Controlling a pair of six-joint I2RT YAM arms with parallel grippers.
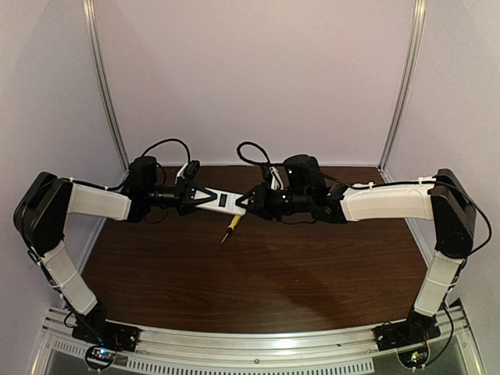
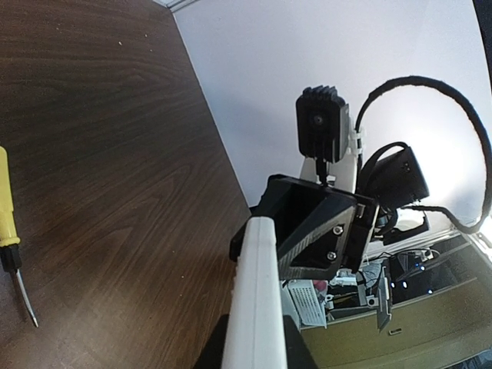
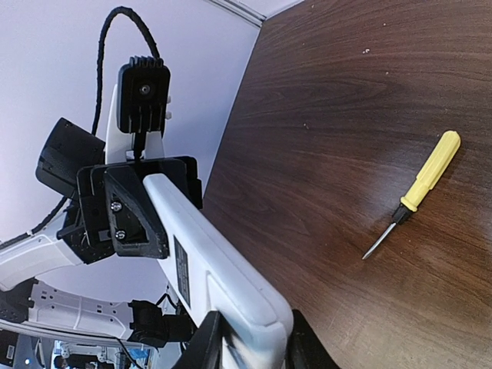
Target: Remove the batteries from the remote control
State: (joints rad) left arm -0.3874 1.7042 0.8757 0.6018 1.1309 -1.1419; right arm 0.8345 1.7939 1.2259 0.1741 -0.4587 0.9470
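- Remote control: in the air over the table's far edge; no batteries in view.
- Left gripper: narrow, clamping one end.
- Right gripper: narrow, pinching the other end.
- You: grip firmly and turn the cover side into reach.

Our left wrist view cuts the screwdriver at nine o'clock. The left tool and right tool hide both ends of the remote control.
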